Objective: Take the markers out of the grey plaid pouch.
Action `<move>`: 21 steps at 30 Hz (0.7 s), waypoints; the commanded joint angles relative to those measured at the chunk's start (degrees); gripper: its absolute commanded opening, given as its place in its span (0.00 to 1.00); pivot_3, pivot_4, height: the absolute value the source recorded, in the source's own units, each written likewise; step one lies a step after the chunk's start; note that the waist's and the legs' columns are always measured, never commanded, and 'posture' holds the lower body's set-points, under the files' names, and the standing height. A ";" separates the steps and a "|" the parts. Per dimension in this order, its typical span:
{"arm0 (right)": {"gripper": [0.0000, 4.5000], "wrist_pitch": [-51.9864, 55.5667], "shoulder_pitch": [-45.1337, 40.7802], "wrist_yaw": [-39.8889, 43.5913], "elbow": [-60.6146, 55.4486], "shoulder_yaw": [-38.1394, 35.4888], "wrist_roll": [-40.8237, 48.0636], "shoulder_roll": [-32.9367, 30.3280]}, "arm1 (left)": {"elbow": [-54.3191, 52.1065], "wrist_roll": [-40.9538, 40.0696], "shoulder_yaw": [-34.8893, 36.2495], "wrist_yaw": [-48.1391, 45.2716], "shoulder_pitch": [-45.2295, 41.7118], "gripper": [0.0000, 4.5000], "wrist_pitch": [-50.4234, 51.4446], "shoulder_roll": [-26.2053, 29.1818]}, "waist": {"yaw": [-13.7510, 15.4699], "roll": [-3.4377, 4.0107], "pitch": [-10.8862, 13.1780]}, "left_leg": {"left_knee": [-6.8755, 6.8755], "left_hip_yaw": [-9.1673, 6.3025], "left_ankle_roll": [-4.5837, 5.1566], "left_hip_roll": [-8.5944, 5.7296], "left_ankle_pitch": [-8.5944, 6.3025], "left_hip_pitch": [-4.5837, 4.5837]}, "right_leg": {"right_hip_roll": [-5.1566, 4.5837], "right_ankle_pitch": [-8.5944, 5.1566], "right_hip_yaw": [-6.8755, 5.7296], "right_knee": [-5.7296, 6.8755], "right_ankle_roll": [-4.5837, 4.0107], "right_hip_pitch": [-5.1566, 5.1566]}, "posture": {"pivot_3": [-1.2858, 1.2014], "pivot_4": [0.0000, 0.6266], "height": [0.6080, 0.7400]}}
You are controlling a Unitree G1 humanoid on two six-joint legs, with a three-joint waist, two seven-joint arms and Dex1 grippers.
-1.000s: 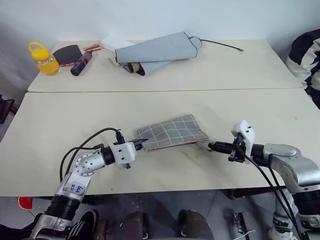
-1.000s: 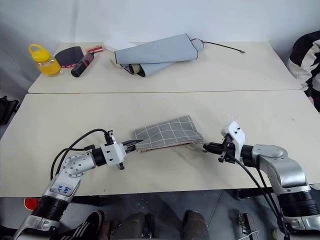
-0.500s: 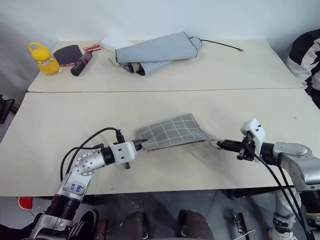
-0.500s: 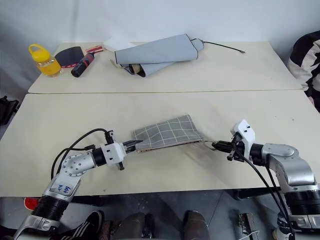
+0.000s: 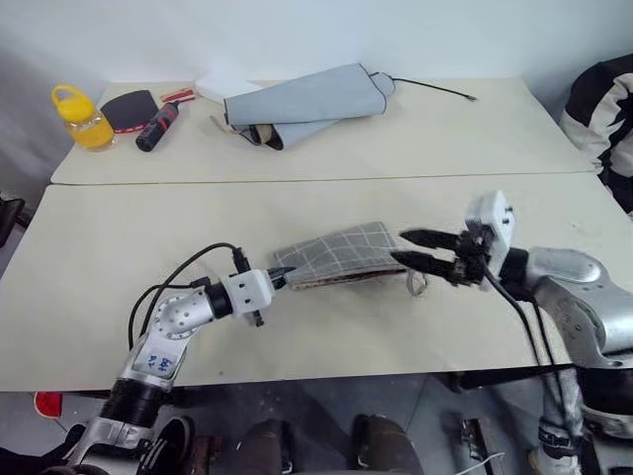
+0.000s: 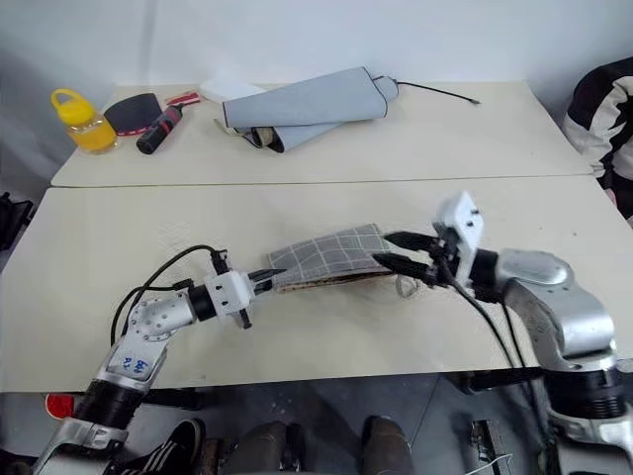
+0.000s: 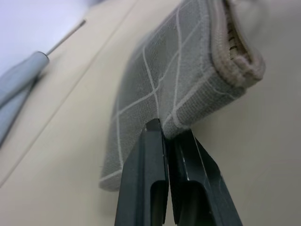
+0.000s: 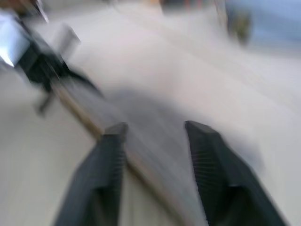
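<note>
The grey plaid pouch lies mid-table on the near table, its zip ring resting loose on the tabletop at its right end. My left gripper is shut on the pouch's left corner, and the left wrist view shows the fingers pinching the fabric just under the zip edge of the pouch. My right gripper hovers at the pouch's right end, fingers apart and pointing left, holding nothing. In the right wrist view those fingers spread over the pouch. The markers are hidden.
On the far table lie a rolled plain grey fabric, a yellow bottle, a black-and-red handle beside a paddle, and a thin cable. A seam divides the two tables. A person's striped sleeve is at the right edge.
My right gripper has risen off the table, swung left to the pouch's right end and opened its fingers. The zip ring now lies free. The left gripper keeps its grip.
</note>
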 commanded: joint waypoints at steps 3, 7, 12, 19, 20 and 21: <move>0.01 -10.65 2.42 -5.65 -3.19 9.84 -11.64 5.61 | -2.18 -1.03 0.98 1.42 -1.82 0.00 4.38 -1.53 | 0.26 -0.01 0.00 | 0.01 -0.02 0.03 -0.08 -0.02 -0.05 | -0.01 0.01 -0.05 0.00 0.02 -0.01 | 0.52 0.24 1.00; 0.01 -17.60 5.27 -5.44 -1.62 14.13 -18.72 5.04 | -2.69 -0.20 0.74 2.55 -1.96 0.00 4.65 -2.27 | 0.12 -0.01 0.00 | 0.02 0.01 0.05 -0.13 -0.02 -0.08 | -0.01 0.05 -0.06 -0.05 0.09 0.00 | 0.52 0.24 1.00; 0.01 -22.03 4.88 -5.54 2.77 14.43 -23.21 4.62 | -3.65 0.00 0.07 2.36 -1.09 0.00 4.83 -2.39 | -0.04 -0.01 0.01 | 0.06 0.04 0.06 -0.08 0.02 -0.05 | 0.03 0.05 -0.04 -0.03 0.09 0.01 | 0.52 0.24 1.00; 0.01 -25.29 3.67 -6.63 6.30 15.29 -27.60 5.46 | -4.00 0.00 -0.12 1.62 -0.93 0.00 4.93 -1.90 | -0.04 -0.01 0.01 | 0.06 0.04 0.06 -0.06 0.03 -0.04 | 0.02 0.05 -0.03 -0.01 0.09 0.00 | 0.52 0.24 1.00; 0.01 -26.63 3.22 -7.79 7.16 15.67 -30.14 5.11 | -4.15 -0.06 -0.16 1.53 -0.99 0.00 5.13 -1.93 | -0.04 -0.01 0.01 | 0.05 0.04 0.06 -0.07 0.03 -0.04 | 0.02 0.05 -0.03 -0.01 0.09 0.00 | 0.52 0.24 1.00; 0.01 -28.70 2.37 -9.44 8.61 16.51 -34.53 3.94 | -4.34 -0.19 -0.21 1.47 -1.08 0.00 5.39 -2.03 | -0.04 -0.01 0.01 | 0.05 0.04 0.06 -0.07 0.03 -0.04 | 0.02 0.05 -0.02 -0.01 0.09 0.00 | 0.52 0.24 1.00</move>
